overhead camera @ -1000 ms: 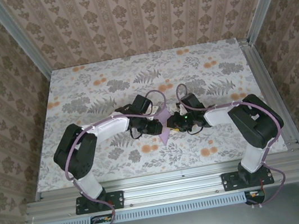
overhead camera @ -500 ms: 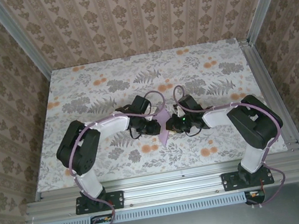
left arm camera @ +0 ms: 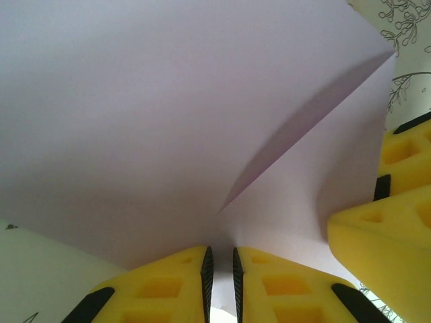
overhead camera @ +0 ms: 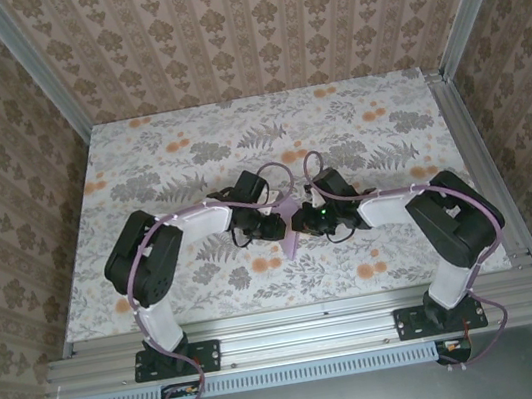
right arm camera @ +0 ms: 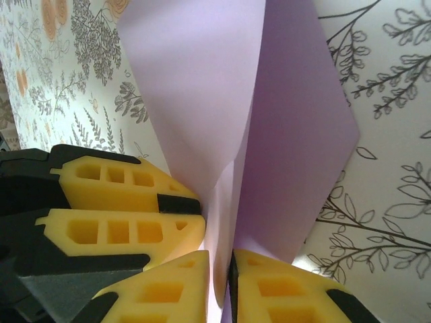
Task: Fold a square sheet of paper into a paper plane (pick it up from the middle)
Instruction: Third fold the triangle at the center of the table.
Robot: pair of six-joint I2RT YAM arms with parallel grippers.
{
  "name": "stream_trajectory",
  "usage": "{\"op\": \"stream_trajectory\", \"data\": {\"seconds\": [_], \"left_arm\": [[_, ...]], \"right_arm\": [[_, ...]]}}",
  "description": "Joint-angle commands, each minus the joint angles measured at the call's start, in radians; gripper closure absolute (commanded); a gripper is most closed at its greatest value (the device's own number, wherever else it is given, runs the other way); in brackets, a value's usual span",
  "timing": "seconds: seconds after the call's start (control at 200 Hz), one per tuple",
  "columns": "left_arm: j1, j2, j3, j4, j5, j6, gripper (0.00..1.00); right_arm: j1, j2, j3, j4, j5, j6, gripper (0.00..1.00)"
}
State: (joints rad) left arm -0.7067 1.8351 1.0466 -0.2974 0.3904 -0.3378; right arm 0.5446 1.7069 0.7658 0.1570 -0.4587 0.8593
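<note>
The square sheet of paper [overhead camera: 291, 243] is lavender and resting on the table between both grippers, bent along a crease into a narrow upright fold. My left gripper [overhead camera: 281, 224] is part open at the sheet's lower edge [left arm camera: 168, 114], the paper passing between its yellow fingers [left arm camera: 168, 282]. My right gripper [overhead camera: 301, 222] faces it from the right, part open around the same fold [right arm camera: 296, 134], which runs down between its pads [right arm camera: 269, 286]. The two grippers are almost touching; the left gripper's fingers [right arm camera: 114, 195] sit just beside the right one's. A paper plane is out of view.
The floral tablecloth [overhead camera: 178, 153] covers the table. Aluminium rails [overhead camera: 478, 166] run along the right side and the front edge. Patterned walls close in the left, back and right.
The right gripper has moved left toward the left one and its jaws have narrowed around the paper. The sheet, spread wider a second ago, is now pressed into a narrower fold.
</note>
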Motion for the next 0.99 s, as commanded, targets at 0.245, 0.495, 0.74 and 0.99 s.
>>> {"op": "stream_trajectory", "data": {"seconds": [0.245, 0.495, 0.74, 0.99], "left_arm": [[0.012, 0.022, -0.030, 0.015, 0.021, 0.023, 0.81], [0.022, 0.015, -0.051, 0.041, 0.035, 0.021, 0.82], [0.039, 0.011, -0.084, 0.097, 0.076, 0.011, 0.84], [0.050, 0.004, -0.092, 0.096, 0.077, 0.011, 0.86]], "right_arm": [[0.020, -0.028, 0.041, -0.112, 0.087, -0.078, 0.82], [0.069, -0.012, 0.108, -0.221, 0.172, -0.163, 0.91], [0.106, 0.010, 0.152, -0.279, 0.233, -0.211, 0.97], [0.127, 0.024, 0.168, -0.280, 0.241, -0.228, 0.98]]}}
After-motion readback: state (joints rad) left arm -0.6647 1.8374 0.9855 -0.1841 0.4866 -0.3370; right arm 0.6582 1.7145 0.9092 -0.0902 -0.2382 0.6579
